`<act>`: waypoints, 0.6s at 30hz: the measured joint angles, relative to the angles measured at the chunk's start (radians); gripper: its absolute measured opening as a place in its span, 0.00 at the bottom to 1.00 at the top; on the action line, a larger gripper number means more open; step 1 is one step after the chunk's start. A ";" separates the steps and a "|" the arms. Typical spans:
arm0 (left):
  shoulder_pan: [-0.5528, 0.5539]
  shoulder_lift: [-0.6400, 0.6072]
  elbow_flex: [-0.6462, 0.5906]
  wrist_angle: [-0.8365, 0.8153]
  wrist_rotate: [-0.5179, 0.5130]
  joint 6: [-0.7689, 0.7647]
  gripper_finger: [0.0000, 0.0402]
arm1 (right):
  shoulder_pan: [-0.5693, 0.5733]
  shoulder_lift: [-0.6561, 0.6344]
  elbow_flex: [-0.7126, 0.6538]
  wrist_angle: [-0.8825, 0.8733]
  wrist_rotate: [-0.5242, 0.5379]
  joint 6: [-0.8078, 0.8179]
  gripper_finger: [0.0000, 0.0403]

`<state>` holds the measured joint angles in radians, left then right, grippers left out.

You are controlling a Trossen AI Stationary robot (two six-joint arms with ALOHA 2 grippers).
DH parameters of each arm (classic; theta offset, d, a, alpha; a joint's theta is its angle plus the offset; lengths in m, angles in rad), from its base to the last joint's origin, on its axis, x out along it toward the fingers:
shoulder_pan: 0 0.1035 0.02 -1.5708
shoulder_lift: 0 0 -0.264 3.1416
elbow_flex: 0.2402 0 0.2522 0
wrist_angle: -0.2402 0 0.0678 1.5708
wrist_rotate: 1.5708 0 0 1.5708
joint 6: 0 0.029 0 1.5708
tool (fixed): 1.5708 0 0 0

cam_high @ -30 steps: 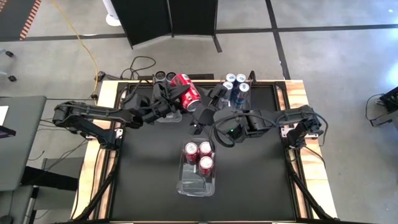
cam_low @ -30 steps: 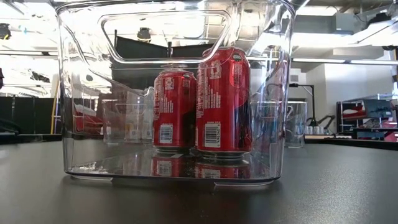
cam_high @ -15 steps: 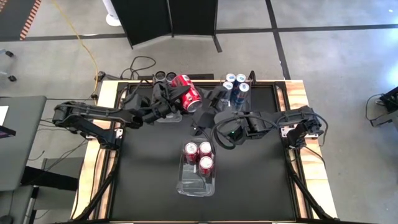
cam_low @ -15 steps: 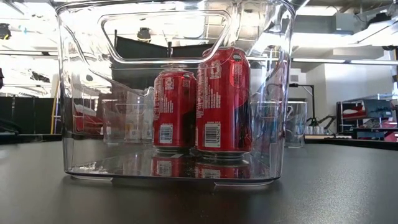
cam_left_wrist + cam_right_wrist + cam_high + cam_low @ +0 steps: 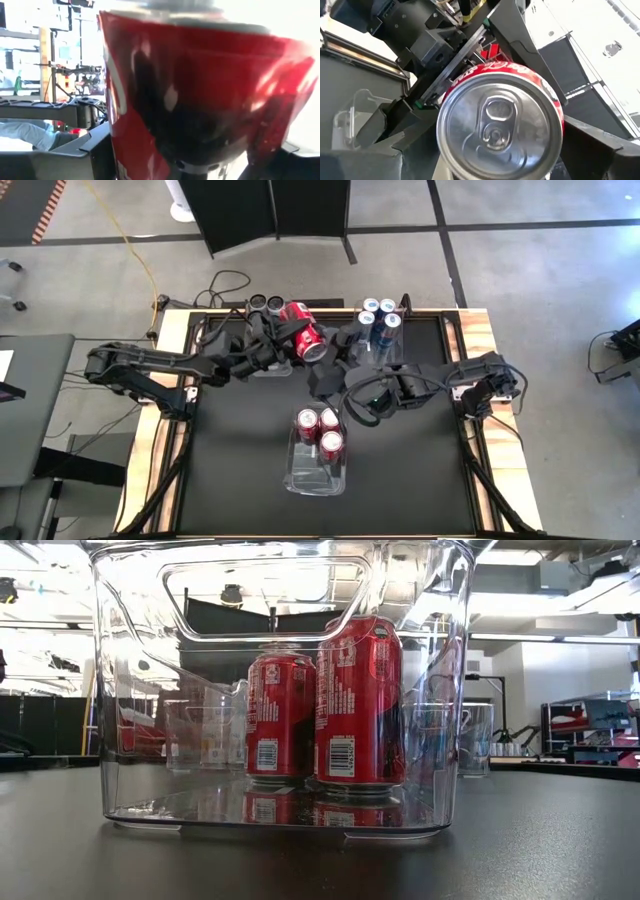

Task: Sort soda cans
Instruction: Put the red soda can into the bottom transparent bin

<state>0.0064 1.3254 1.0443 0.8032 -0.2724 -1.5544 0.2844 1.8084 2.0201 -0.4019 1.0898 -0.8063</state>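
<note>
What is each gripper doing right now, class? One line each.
Left gripper: closed on the red can, held tilted above the table.
Right gripper: jaws open beside that can, holding nothing.

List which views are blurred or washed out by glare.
Left wrist view: the red can fills the frame, blurred, with blown-out white above and at its right. Right wrist view: can top sharp, background overexposed. Low view: reflections streak the clear bin. High view: evenly lit.

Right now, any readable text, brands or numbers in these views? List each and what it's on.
None can be read.
Red cans in the front bin: barcodes and columns of fine print, too small to read.
Red can held by the left gripper: white script on its side, cut off by the rim, unreadable.
Blue-and-silver cans: too small.
</note>
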 joint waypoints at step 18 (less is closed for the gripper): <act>0.000 -0.001 0.000 -0.001 -0.005 0.105 0.76 | 0.008 0.001 -0.002 0.039 0.045 0.001 0.74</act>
<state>0.0067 1.3243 1.0446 0.8021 -0.2771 -1.4491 0.2928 1.8095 2.0182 -0.3626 1.1348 -0.8048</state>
